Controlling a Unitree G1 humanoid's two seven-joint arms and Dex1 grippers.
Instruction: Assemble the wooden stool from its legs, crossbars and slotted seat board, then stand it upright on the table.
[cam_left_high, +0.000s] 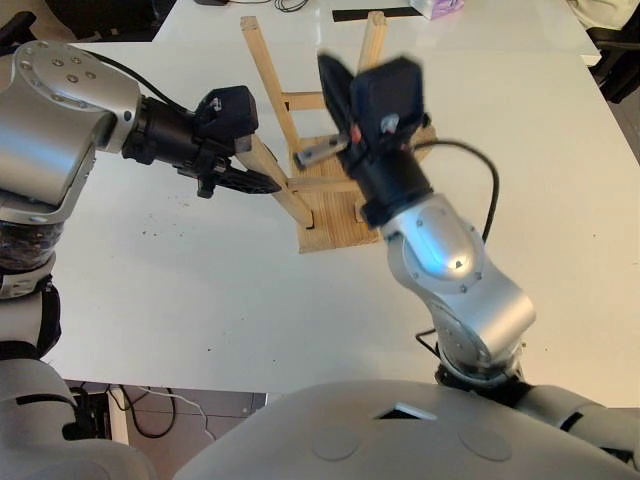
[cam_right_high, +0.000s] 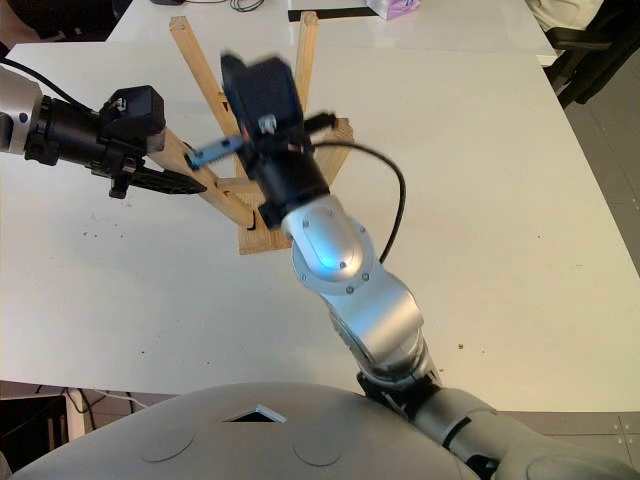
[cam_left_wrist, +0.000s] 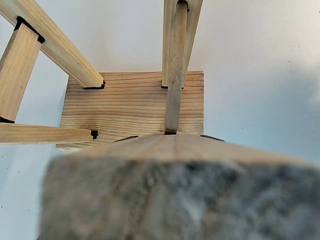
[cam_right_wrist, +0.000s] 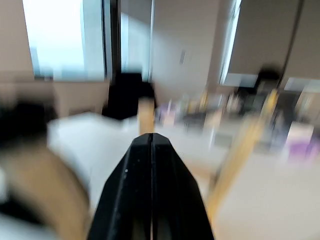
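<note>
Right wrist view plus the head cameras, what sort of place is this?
Probably an office or lab workroom: a large white table holding the wooden stool, tall windows behind, and loose cables on the floor beneath.

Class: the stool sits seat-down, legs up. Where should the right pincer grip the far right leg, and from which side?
Probably the upper half of the far right leg, coming from the robot's right: the slim bar stands free there, above the crossbar.

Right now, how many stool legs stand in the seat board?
4: the held leg in the left gripper, two far legs behind it, a near leg mostly hidden by the right arm.
</note>
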